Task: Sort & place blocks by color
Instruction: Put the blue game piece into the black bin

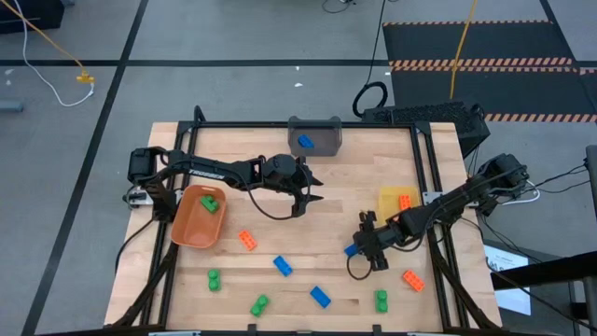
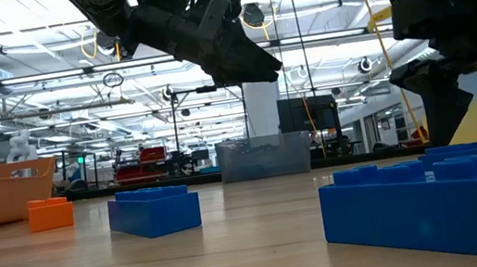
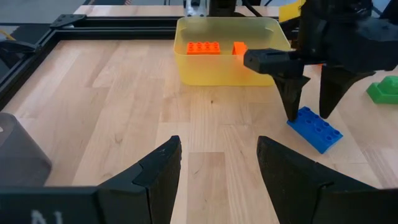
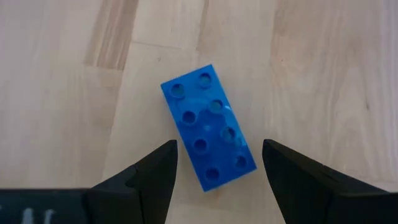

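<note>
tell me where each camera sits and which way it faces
High view: overhead, looking straight down; both arms show, grey bin at the far edge.
Low view: table height, looking level across; both arms hang above blue blocks.
Left wrist view: on the left arm, facing the yellow bin; own open fingers show.
Right wrist view: looking down between open fingers on a blue block.
Shared: the left wrist view shows that block under the right pincer.

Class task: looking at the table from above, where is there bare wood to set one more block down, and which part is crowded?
Bare wood lies between the grey plastic bin and the yellow plastic bin, and in front of the orange plastic bin beside the small orange brick. The front strip is crowded with loose blue and green bricks, and the open right gripper hovers over a blue studded brick.
</note>
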Motion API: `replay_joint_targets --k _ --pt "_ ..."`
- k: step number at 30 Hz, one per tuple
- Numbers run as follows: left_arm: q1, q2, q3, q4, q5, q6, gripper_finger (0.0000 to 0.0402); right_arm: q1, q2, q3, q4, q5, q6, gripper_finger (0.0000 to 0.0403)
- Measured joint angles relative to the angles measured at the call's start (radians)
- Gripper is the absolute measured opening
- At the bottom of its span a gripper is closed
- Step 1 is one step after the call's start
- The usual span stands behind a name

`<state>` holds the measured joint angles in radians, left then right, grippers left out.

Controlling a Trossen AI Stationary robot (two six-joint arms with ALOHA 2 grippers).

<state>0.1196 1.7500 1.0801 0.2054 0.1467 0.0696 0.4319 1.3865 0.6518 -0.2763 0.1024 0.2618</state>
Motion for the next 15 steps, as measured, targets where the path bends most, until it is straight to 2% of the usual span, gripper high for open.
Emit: replay_joint_targets --k 15 --pt "0.000 0.000 0.000 -0.001 0.000 0.000 0.0209 -0.013 0.111 -0.024 0.085 -0.001 -0.020 0.0218"
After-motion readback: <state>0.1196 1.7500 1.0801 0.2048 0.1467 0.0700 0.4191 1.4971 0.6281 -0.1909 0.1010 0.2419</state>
